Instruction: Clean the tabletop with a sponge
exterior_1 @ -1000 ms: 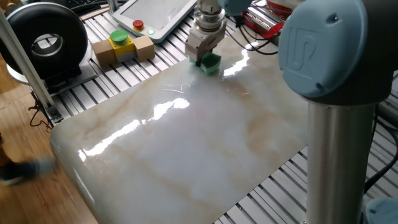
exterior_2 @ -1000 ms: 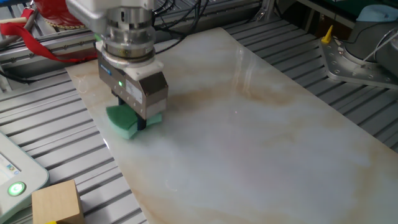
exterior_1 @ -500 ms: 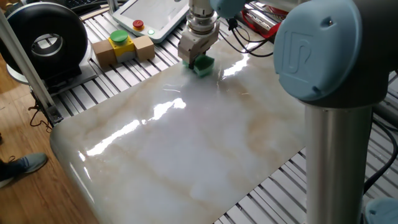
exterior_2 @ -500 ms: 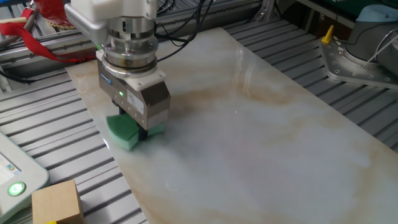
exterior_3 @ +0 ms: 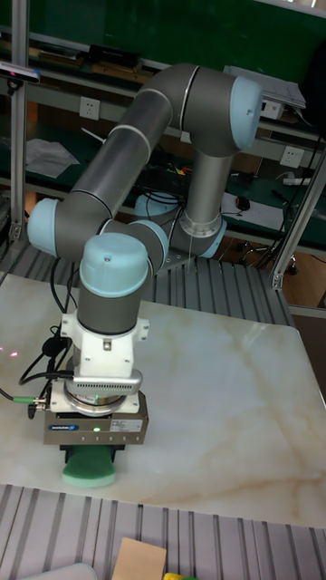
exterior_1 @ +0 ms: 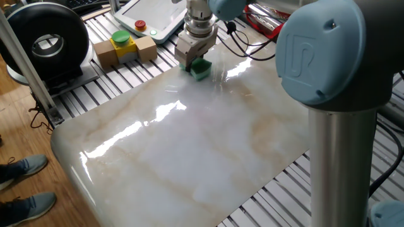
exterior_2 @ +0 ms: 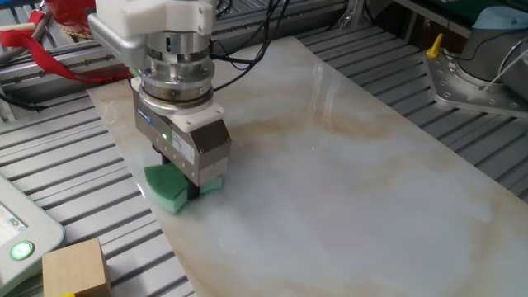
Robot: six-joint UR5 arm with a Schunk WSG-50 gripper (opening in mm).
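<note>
The marbled tabletop (exterior_2: 355, 165) is carried on a ribbed aluminium frame (exterior_2: 74, 157). The green sponge (exterior_2: 169, 188) is pressed flat against the tabletop near one edge, clamped by the closed gripper (exterior_2: 194, 186) pointing straight down. Wooden blocks are located on the frame nearby.

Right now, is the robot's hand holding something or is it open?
Gripper: closed on the green sponge, pressing it onto the tabletop near its edge.
</note>
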